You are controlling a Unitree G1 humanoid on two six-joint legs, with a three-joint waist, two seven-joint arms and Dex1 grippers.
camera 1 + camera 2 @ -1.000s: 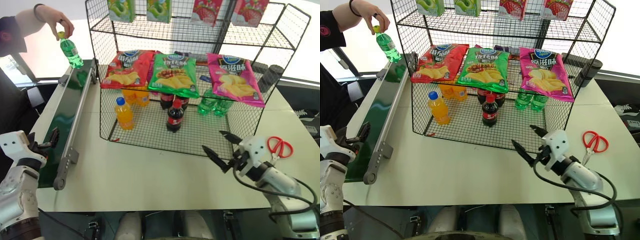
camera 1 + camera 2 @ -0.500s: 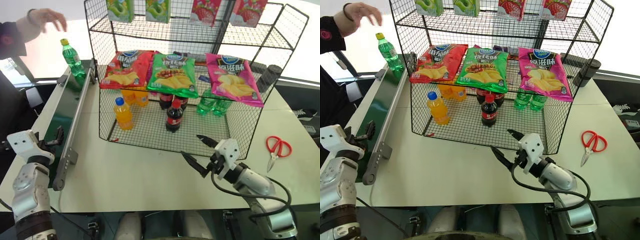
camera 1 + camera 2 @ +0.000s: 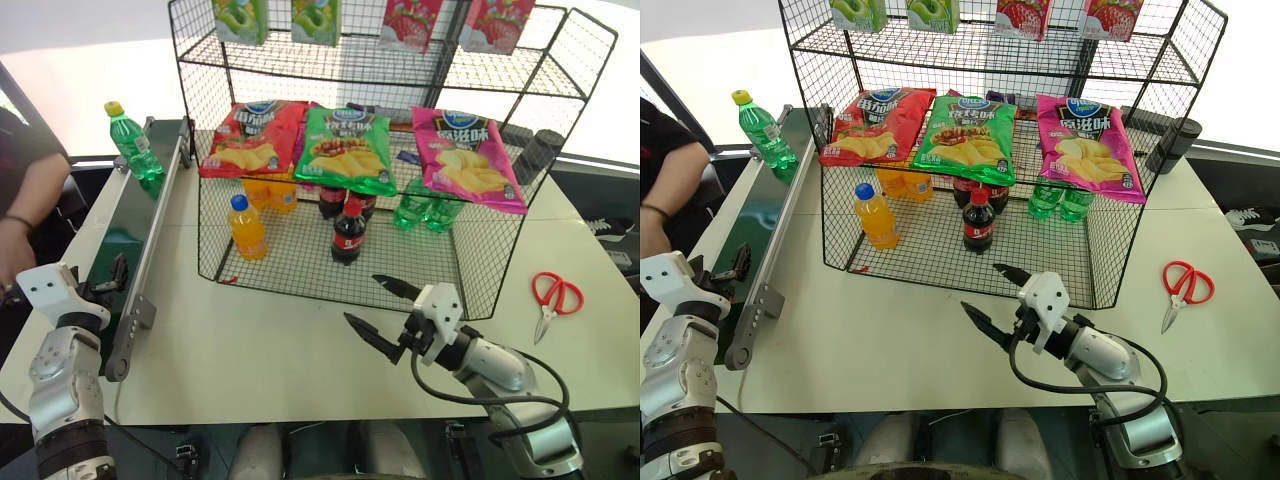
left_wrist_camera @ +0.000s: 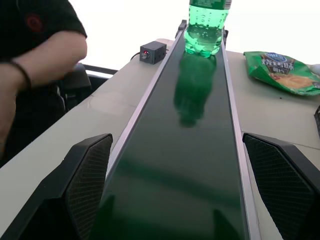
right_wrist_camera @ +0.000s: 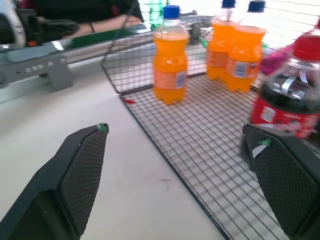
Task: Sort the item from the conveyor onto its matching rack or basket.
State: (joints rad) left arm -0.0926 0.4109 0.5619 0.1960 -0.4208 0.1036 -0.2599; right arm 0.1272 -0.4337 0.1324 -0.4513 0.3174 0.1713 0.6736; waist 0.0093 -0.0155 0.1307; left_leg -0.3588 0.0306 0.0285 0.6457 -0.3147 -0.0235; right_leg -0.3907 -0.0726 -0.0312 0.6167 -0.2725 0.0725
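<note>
The item, a small clear-green bottle (image 3: 134,148) with a yellow cap, stands upright at the far end of the conveyor (image 3: 127,232), a dark-green belt along the table's left side. My left gripper (image 4: 185,200) is at the belt's near end, open, pointing along the belt at the bottle (image 4: 206,27) far ahead. The black wire rack (image 3: 482,268) fills the table's middle and back. My right gripper (image 3: 363,300) hovers open over the table just in front of the rack's open front edge, holding nothing.
In the rack's bottom tier stand orange bottles (image 3: 246,226), a cola bottle (image 3: 348,232) and green bottles (image 3: 424,210), with chip bags (image 3: 348,148) on the shelf above. Red scissors (image 3: 553,295) lie at the right. A person's arm (image 3: 25,195) is left of the conveyor.
The person set the bottle on the belt, let go and drew the arm back. The bottle has come slightly nearer along the belt. My right gripper moved left along the rack's front.
</note>
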